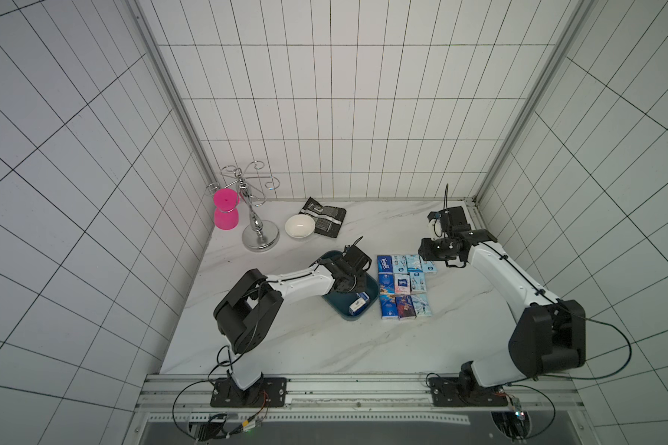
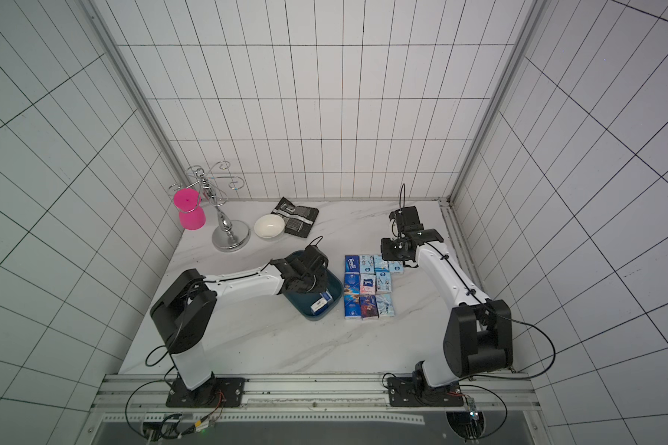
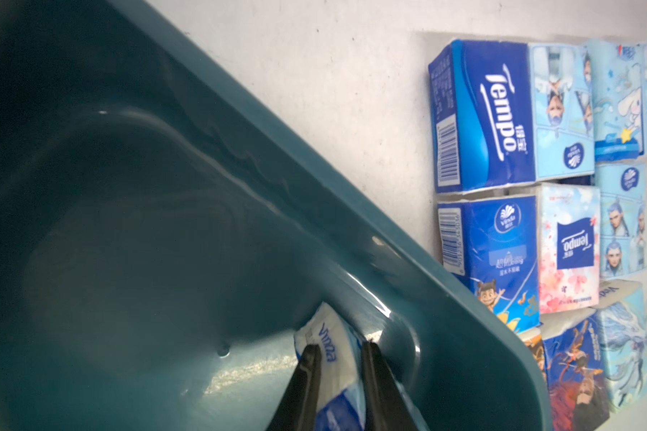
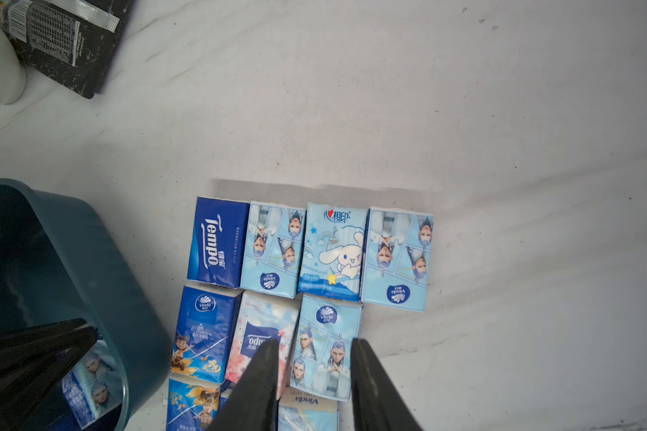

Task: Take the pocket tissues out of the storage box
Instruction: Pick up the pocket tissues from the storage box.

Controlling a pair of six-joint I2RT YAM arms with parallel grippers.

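Left end effector (image 3: 339, 347): two black fingers closed against opposite sides of one white-and-blue soft pocket tissue packet (image 3: 325, 330). The packet is tucked against the wall at a rounded corner of the dark teal shallow plastic storage box (image 3: 240, 194). One finger occupies the narrow gap between packet and wall, with the wall rising just beside it. The box stands mid-way on the white marble-patterned bench (image 1: 286, 339); the left arm's wrist hangs over its far half and hides that part in both top views. Just beside the box, on its right, are ten flat-laid pocket tissue packets (image 1: 402, 285): dark blue, light blue and one pink-and-white, all with printed pictures, set edge to edge in rows of four, three and three. Right end effector (image 4: 316, 341): black fingers apart with nothing between them, raised near the far right of the laid-out rows and touching none; in the right wrist view the fingers frame a light blue packet of the middle row. Toward the far left of the bench, well apart from the box: a white round bowl (image 1: 299, 226) touching a black-and-silver flat pouch (image 1: 326, 217), a chrome wire stand on a round base (image 1: 259, 231), and a bright pink plastic cup (image 1: 225, 212) hanging from the stand.
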